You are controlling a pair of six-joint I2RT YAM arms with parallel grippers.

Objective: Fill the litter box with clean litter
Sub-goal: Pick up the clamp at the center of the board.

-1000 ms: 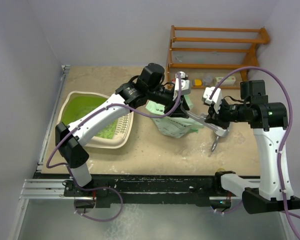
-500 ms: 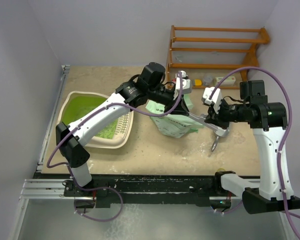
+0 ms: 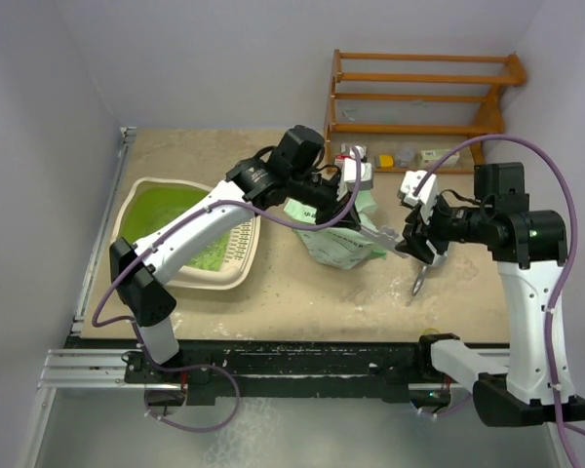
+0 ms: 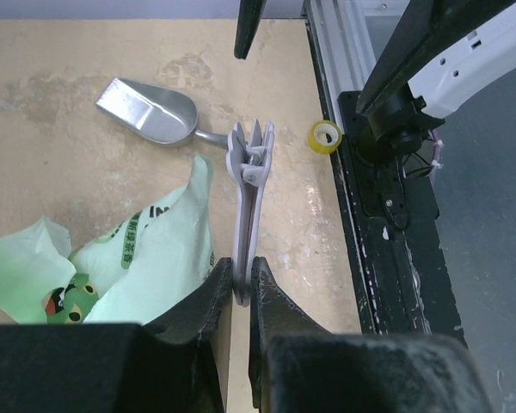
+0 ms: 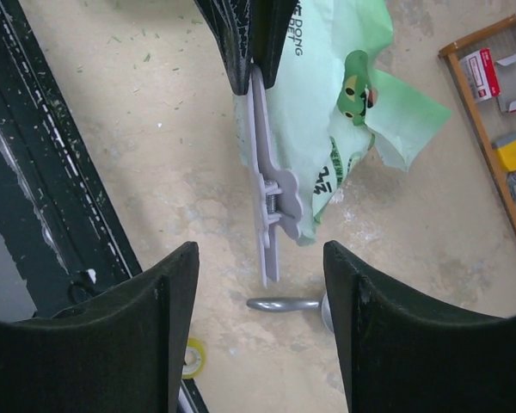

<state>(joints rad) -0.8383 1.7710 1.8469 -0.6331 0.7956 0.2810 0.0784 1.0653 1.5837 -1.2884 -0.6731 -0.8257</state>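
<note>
The litter box (image 3: 190,283), cream with a green inside, sits at the left with a patch of clean litter (image 3: 211,255) near its grille. Mid-table stands the light green bag (image 3: 336,244) (image 4: 146,258) (image 5: 327,112). My left gripper (image 3: 356,187) (image 4: 241,280) is shut on one end of a long grey bag clip (image 4: 249,198) (image 5: 267,189), which is held in the air, off the bag. The right gripper (image 3: 416,239) (image 5: 260,249) is open, its fingers on either side of the clip's free end without touching it. The metal scoop (image 3: 419,283) (image 4: 150,112) lies on the table below.
A wooden rack (image 3: 419,93) with small items stands at the back right. A yellow tape roll (image 4: 325,135) (image 5: 192,357) lies by the black rail at the near edge. Grey walls close in both sides.
The left gripper has closed on the clip. The right gripper has opened and released the clip's other end, and the right arm has shifted slightly.
</note>
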